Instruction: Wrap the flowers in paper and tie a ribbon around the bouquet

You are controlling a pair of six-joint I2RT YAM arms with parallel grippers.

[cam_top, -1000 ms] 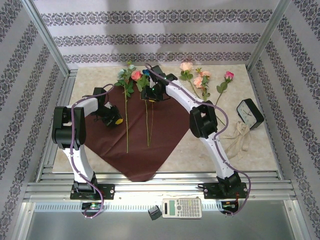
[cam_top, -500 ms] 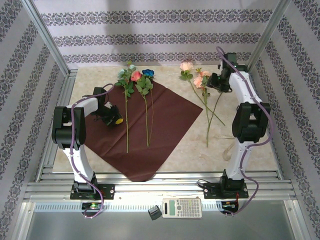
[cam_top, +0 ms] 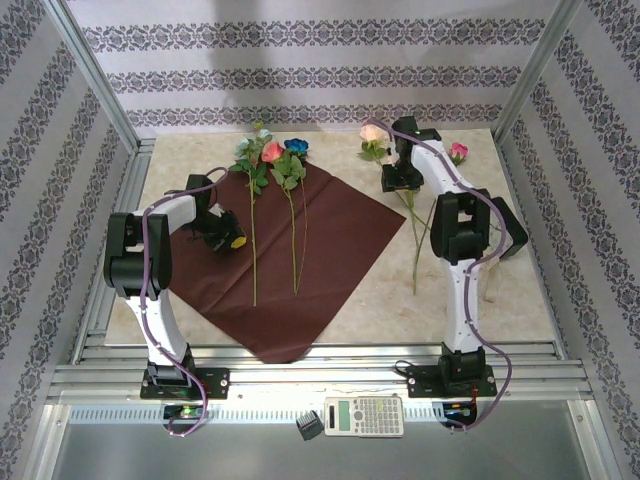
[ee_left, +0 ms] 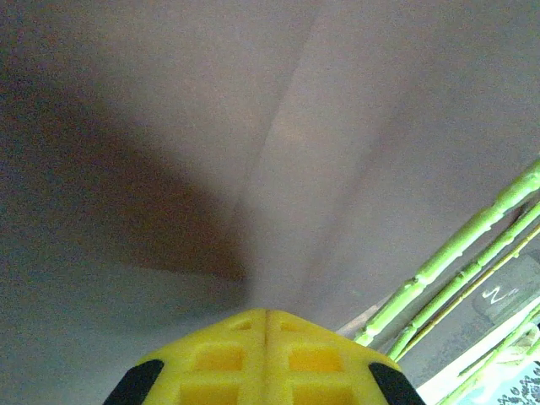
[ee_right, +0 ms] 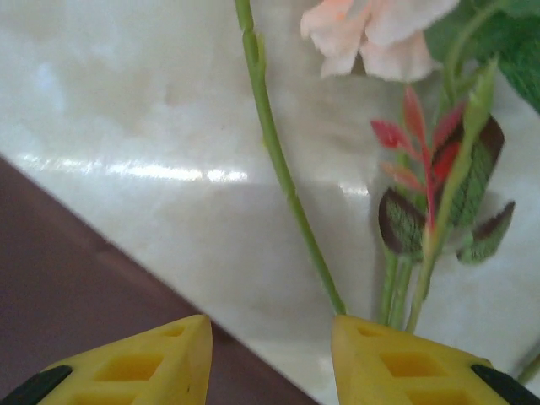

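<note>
Half hidden behind the right arm, near the right edge of the desk point(cam_top: 390, 300): a black object point(cam_top: 512, 232), one corner clear. Also covered, by the right end effector point(cam_top: 398, 182) itself, part of the loose flowers point(cam_top: 373, 133) near the far edge; stem count beneath not readable from above. From the left wrist, mostly blurred paper point(ee_left: 169, 126) and shadow, plus green stems cut off at the frame's right side. Left arm folded low beside the left edge, forearm reaching inward, left end effector point(cam_top: 226, 240) down over the left part of the sheet, yellow tips clenched together; no telling about any pinch on the paper. Right arm rising from the near edge, stretched toward the far edge, wrist bent down over bare desk just off the paper's right side, tips apart and released, gripping nothing, one green stem running down between them to the right-hand tip, contact unclear. Counted: two arms; one sheet, turned like a diamond across the left and middle of the desk, one corner at the near edge; three blooms, pale teal, coral and blue, at the sheet's far corner, stems lying on it toward the near edge, two long ones plain, a third uncertain; one peach and one pink bloom clear of the right arm; one calculator point(cam_top: 365, 415) on the near rail.
</note>
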